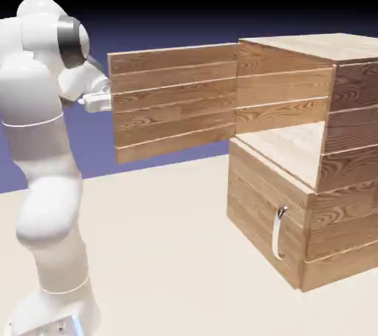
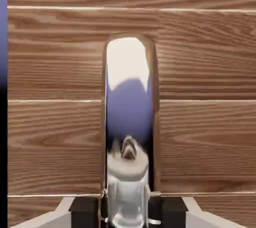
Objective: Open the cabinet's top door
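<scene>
The cabinet [image 1: 310,179] of light-brown planks stands at the exterior view's right. Its top door [image 1: 173,102] is swung wide open to the left, baring the upper compartment's shelf [image 1: 288,146]. My gripper [image 1: 96,98] reaches to the door's far left edge, and its fingertips are hidden behind the panel. In the hand view the door's curved silver handle [image 2: 129,122] stands upright against the wood planks [image 2: 200,71]. It runs down between my dark fingers [image 2: 86,211], and my gripper [image 2: 128,212] is shut on it.
The lower door [image 1: 266,209] is closed, with its short silver handle [image 1: 279,232] facing the open table. My white arm [image 1: 44,165] rises at the left, next to the open door's edge.
</scene>
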